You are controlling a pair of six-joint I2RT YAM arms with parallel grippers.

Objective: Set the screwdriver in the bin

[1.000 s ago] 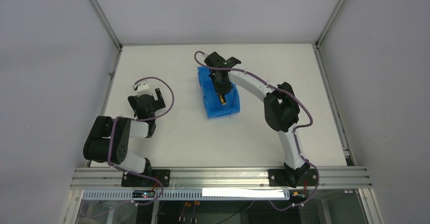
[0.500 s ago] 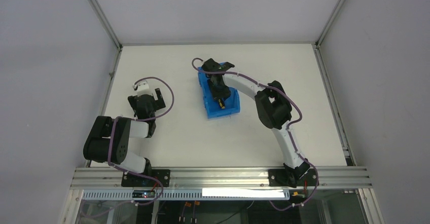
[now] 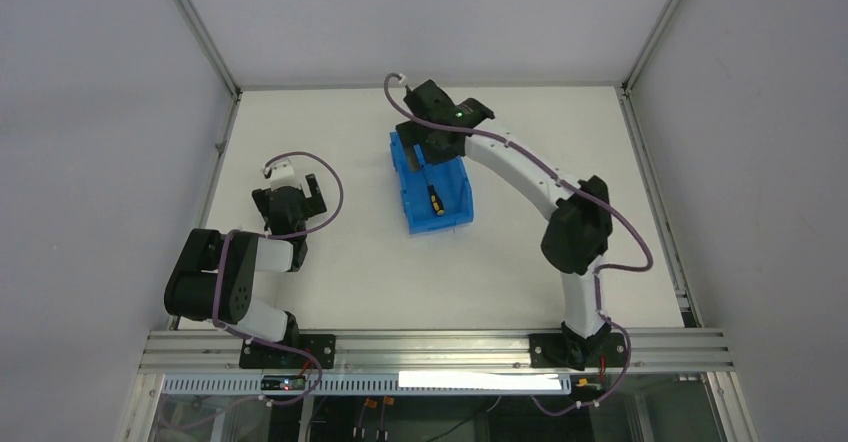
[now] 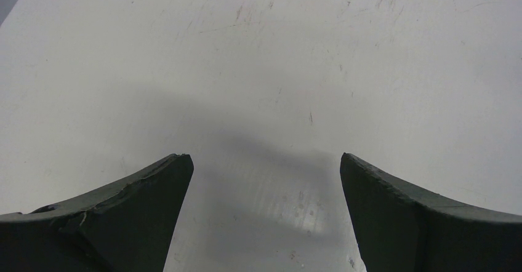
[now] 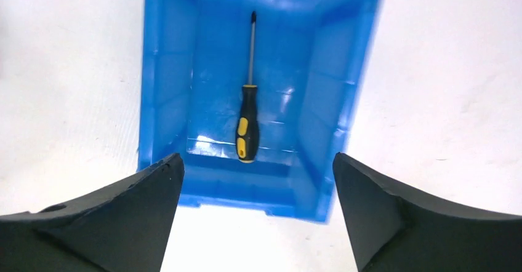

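The screwdriver, black and yellow handle with a thin dark shaft, lies flat on the floor of the blue bin. Nothing is touching it. In the top view the screwdriver rests lengthwise in the bin at the table's middle back. My right gripper hangs open above the bin's far end, with nothing between its fingers. From above, the right gripper sits over the bin's back rim. My left gripper is open over bare table, far left of the bin, also seen as the left gripper.
White tabletop surrounds the bin. Grey walls close off the left, back and right sides. The left arm is folded near its base at the front left. The right arm arches from the front right toward the bin.
My right gripper has opened and let go of the screwdriver, which now lies in the bin. The gripper has risen and drawn back toward the bin's far end. The left arm has not moved.
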